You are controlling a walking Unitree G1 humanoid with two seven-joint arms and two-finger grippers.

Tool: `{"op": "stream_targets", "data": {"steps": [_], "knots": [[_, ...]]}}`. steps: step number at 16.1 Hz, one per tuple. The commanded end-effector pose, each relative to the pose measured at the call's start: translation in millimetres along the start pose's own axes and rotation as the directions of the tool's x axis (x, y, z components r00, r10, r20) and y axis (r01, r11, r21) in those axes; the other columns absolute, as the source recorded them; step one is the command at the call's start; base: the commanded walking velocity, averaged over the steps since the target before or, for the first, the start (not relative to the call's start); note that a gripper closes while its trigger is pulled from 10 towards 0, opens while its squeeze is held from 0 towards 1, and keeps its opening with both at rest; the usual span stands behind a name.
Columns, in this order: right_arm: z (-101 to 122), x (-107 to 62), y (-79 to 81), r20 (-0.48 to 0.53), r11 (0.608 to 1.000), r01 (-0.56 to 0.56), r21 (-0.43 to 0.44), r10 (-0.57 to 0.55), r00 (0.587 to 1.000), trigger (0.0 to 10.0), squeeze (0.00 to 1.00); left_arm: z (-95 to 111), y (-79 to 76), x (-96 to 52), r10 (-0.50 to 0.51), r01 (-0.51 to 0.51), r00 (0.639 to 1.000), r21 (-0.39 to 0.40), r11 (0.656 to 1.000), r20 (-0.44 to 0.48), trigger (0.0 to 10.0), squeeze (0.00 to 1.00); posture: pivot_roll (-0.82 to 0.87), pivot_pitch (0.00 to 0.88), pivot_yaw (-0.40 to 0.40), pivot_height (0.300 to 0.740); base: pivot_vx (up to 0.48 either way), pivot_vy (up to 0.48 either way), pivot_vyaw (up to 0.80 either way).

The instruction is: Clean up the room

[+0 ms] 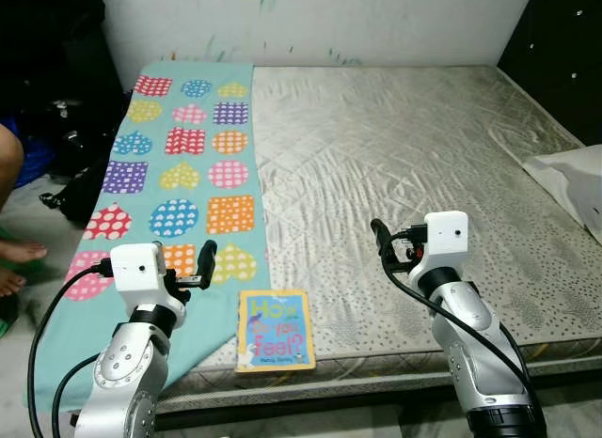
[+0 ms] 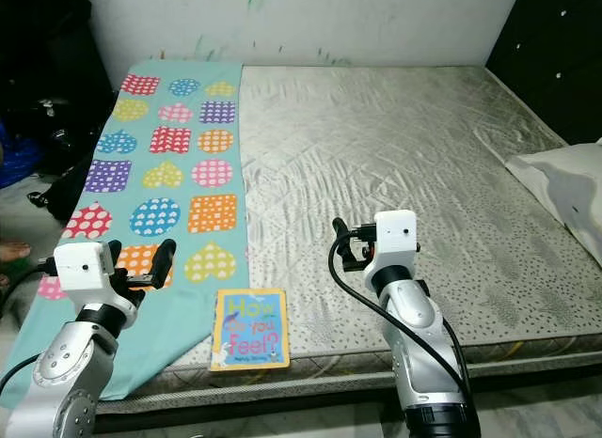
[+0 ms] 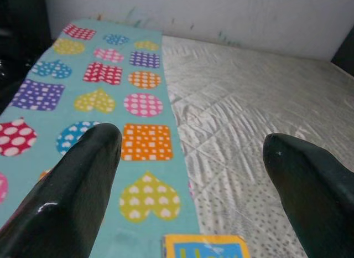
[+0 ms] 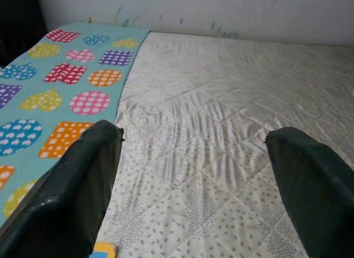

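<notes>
Standing at foot of mattress (image 1: 404,165), robot holds both arms raised over near edge. Left gripper (image 1: 196,267) spread wide, nothing held, above patterned cloth (image 1: 179,165). Right gripper (image 1: 388,245) spread too, nothing held, over bare mattress. Book (image 1: 275,330) lies flat at near edge, just beside cloth, between arms. Pillow (image 1: 576,186) at far right. Person's bare foot (image 1: 21,253) on floor at left. Risks, as judgement: thin flat book hard to pinch; fingers may catch cloth or push book off edge.
</notes>
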State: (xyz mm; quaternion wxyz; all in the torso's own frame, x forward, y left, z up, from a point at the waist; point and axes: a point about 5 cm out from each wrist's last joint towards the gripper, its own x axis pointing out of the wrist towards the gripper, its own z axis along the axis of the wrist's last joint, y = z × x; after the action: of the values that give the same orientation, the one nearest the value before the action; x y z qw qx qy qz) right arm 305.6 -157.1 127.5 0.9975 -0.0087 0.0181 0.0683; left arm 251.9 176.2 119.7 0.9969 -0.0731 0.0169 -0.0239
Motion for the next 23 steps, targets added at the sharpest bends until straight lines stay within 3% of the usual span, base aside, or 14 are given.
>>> {"op": "stream_targets", "data": {"steps": [1, 5, 14, 23], "knots": [[6.1, -0.7, -3.4, 0.017, 1.000, 0.002, -0.001, -0.002, 1.000, 10.0, 0.00, 1.6, -3.1, 0.2, -0.005, 0.005, 1.000, -0.001, 1.000, 0.001, 10.0, 0.00, -0.06, 0.133, -0.024, 0.740, 0.000, 0.000, 0.00], [5.4, -1.2, -2.8, 0.014, 1.000, -0.004, -0.001, 0.004, 1.000, 10.0, 0.00, 0.8, -2.7, -0.4, 0.005, -0.005, 1.000, -0.023, 1.000, -0.004, 10.0, 0.00, -0.06, 0.137, -0.026, 0.740, 0.000, 0.000, 0.00], [5.4, -0.8, -1.8, 0.012, 1.000, -0.014, -0.005, 0.014, 1.000, 10.0, 0.00, -0.3, -2.6, 0.1, 0.007, -0.007, 1.000, -0.023, 1.000, -0.011, 10.0, 0.00, -0.06, 0.131, -0.026, 0.740, 0.000, 0.480, 0.00], [6.4, 1.0, -1.4, 0.018, 1.000, -0.014, -0.007, 0.014, 1.000, 10.0, 0.00, -0.6, -0.3, 0.9, 0.021, -0.021, 1.000, -0.034, 0.999, -0.010, 10.0, 0.00, -0.06, 0.128, -0.028, 0.740, 0.000, 0.000, 0.00]]}}
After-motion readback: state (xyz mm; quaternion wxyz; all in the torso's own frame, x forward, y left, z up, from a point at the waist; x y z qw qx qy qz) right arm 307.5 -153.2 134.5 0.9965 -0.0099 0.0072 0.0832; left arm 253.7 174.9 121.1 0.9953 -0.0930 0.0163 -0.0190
